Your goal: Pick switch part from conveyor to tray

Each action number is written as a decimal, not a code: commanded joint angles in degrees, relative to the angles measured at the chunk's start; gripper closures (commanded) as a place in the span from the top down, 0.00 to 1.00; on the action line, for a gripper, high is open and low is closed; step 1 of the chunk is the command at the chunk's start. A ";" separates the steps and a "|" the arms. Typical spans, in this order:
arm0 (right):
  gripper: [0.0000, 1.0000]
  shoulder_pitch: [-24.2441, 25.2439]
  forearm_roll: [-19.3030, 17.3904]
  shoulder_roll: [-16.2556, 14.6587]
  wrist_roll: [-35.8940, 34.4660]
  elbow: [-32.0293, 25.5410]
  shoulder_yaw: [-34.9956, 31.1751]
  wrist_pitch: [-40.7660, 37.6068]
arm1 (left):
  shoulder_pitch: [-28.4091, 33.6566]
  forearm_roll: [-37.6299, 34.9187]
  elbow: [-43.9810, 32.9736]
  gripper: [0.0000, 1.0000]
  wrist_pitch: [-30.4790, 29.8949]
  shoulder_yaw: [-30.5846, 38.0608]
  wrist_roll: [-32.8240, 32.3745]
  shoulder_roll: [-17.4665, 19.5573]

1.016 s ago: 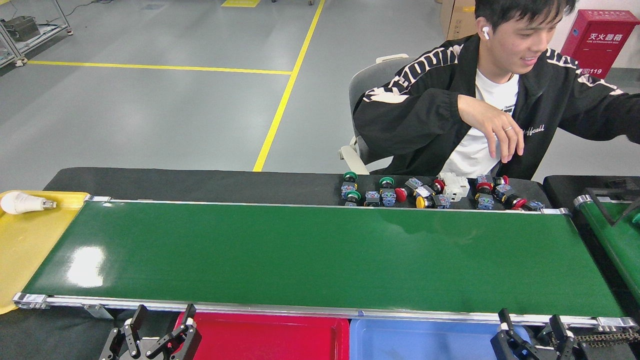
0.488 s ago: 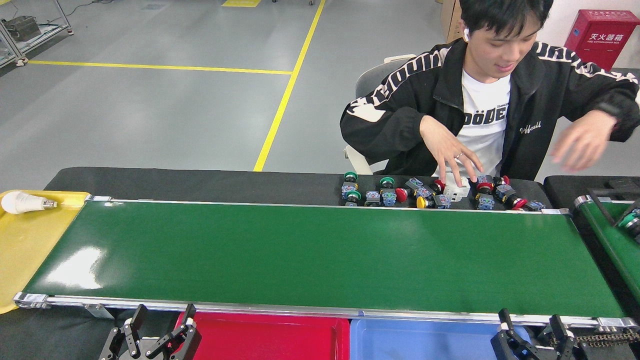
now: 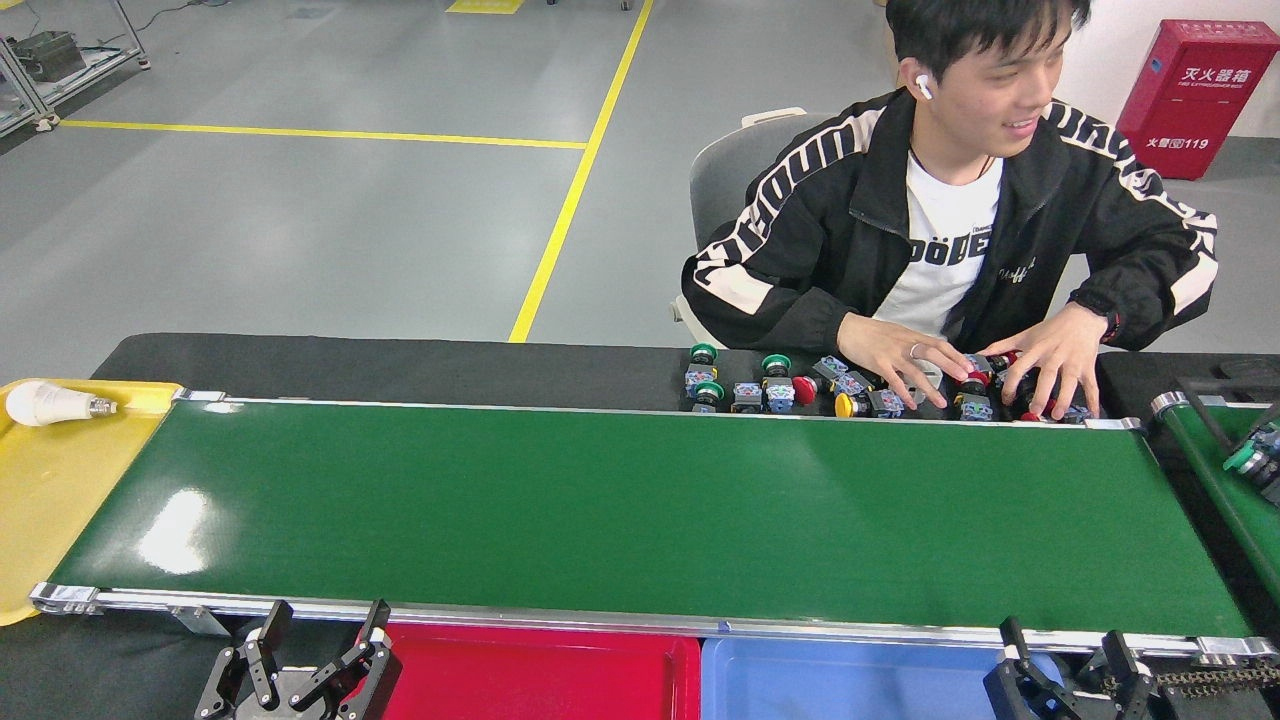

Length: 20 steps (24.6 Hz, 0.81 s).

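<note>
Change: both of the person's hands have come down onto the cluster of switch parts; half a second ago they were raised above it.
Person: one, seated at the far side, right hand [image 3: 893, 357] and left hand [image 3: 1048, 363] resting among the parts.
Switch parts: one cluster [image 3: 780, 386] on the black table [image 3: 400, 365] just beyond the far rail; caps visible are three green, about three red, one yellow; those under the hands cannot be counted.
Conveyor: one long green belt [image 3: 640, 510], nothing lying on it.
Smaller belt: one, far right [image 3: 1215, 480], carrying one green-capped part [image 3: 1250, 455].
Trays: three; yellow tray [image 3: 50, 500] at the left end, red tray [image 3: 540, 680] and blue tray [image 3: 850, 685] along the near edge.
Bulb: one white bulb [image 3: 50, 403] in the yellow tray.
Left gripper [image 3: 318, 630]: near left, fingers spread wide, holding nothing.
Right gripper [image 3: 1062, 650]: near right, fingers apart, holding nothing.
</note>
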 commanded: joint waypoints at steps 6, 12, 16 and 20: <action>0.99 -0.75 -0.12 0.06 0.02 -0.82 -0.02 0.05 | -0.49 0.16 -0.72 1.00 -0.26 1.16 0.45 -0.06; 0.99 -0.84 -0.12 0.15 0.19 -0.82 -0.11 0.05 | -0.31 0.16 -0.72 1.00 -0.26 1.24 0.45 -0.06; 0.99 -1.81 -0.21 -0.03 0.19 -0.82 -0.20 0.14 | -0.22 0.25 -0.72 1.00 -0.26 1.51 0.54 -0.06; 0.99 -1.89 -0.21 0.06 0.28 -0.82 -0.20 0.23 | -0.22 0.25 -0.72 1.00 -0.34 1.51 0.54 -0.15</action>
